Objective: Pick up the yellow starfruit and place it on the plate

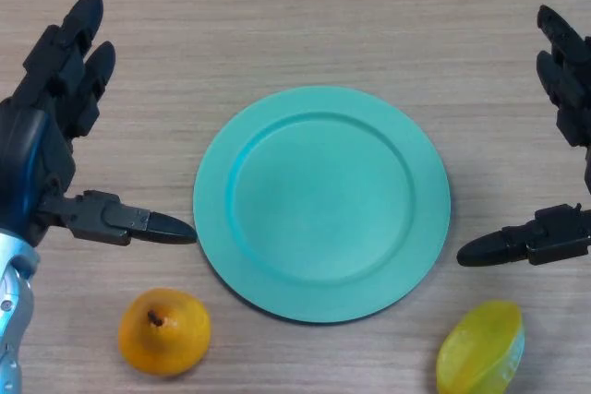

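Observation:
The yellow starfruit [481, 349] lies on the wooden table at the bottom right, just right of and below the plate. The teal plate [321, 202] sits in the middle with nothing on it. My right hand [565, 117] is open at the right edge, fingers straight, its thumb pointing left just above the starfruit without touching it. My left hand [42, 136] is open at the left edge, its thumb tip close to the plate's left rim.
An orange-yellow pear-shaped fruit [164, 330] lies at the bottom left, below my left thumb. The wooden table [305, 16] stretches behind the plate.

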Controlling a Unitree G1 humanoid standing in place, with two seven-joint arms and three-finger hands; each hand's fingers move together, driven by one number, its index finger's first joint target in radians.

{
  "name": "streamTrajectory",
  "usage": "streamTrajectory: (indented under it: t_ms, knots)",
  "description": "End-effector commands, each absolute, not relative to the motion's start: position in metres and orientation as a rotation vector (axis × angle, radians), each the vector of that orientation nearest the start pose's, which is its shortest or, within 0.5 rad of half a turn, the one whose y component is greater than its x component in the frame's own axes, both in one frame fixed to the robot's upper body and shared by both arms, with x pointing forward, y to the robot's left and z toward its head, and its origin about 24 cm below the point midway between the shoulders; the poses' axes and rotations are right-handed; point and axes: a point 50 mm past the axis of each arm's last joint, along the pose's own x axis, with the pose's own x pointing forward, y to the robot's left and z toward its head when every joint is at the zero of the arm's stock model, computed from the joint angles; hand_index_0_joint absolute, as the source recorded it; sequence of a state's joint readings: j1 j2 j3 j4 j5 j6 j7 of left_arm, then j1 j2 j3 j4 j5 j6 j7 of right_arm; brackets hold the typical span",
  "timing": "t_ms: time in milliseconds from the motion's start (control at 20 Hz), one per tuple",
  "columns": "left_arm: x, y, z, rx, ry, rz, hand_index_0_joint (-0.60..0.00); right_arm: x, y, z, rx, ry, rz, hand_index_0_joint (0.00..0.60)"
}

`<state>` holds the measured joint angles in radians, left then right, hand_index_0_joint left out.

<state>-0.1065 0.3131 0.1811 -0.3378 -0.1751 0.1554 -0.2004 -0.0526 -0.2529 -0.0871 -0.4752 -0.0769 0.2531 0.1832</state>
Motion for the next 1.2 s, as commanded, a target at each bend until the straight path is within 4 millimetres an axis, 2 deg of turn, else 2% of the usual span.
streamTrajectory:
  t_ms: [50,650,800,950,1150,1200]
  knots:
    - [0.246,0.225,0.187,0.244,-0.537,-0.050,0.000,0.240,-0.190,0.179,-0.373,-0.452,0.074,0.000]
    - [0.244,0.226,0.188,0.219,-0.566,-0.029,0.000,0.236,-0.194,0.181,-0.373,-0.456,0.084,0.000]
    - [0.243,0.225,0.188,0.218,-0.557,-0.033,0.000,0.229,-0.190,0.176,-0.327,-0.408,0.227,0.000]
    - [0.243,0.223,0.188,0.227,-0.552,-0.038,0.000,0.222,-0.188,0.169,-0.371,-0.422,0.325,0.000]
    - [0.243,0.222,0.188,0.234,-0.550,-0.035,0.000,0.210,-0.181,0.153,-0.312,-0.252,0.525,0.000]
    - [0.243,0.222,0.189,0.235,-0.550,-0.035,0.000,0.209,-0.181,0.151,-0.312,-0.241,0.536,0.150]
